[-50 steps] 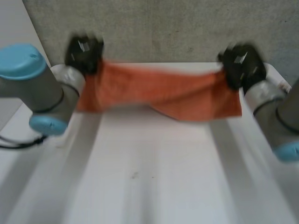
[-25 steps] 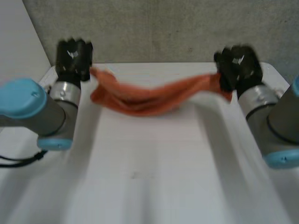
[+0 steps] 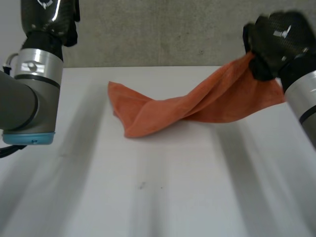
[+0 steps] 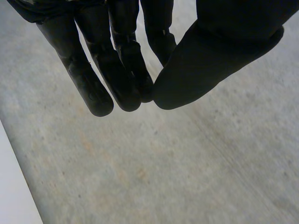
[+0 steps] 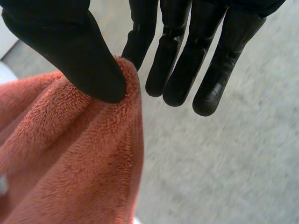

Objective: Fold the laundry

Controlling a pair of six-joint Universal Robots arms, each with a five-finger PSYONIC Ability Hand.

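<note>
An orange towel (image 3: 163, 111) stretches across the far part of the white table (image 3: 158, 197). Its left end lies crumpled on the table, and its right end rises to my right hand (image 3: 279, 42), held high at the far right. In the right wrist view the thumb of that hand (image 5: 70, 46) pinches a corner of the towel (image 5: 79, 158) against a finger, the other fingers straight. My left hand (image 3: 49, 15) is raised at the far left, well above the towel and apart from it. Seen from the left wrist, the left hand (image 4: 121, 70) has its thumb closed against its fingers with nothing between.
A grey concrete wall (image 3: 158, 29) stands right behind the table's far edge. My left arm (image 3: 27, 98) hangs over the table's left side. The near half of the table is bare white surface.
My left hand has let go of the towel's left corner and risen; that end dropped onto the table. My right hand lifted its corner higher and to the right.
</note>
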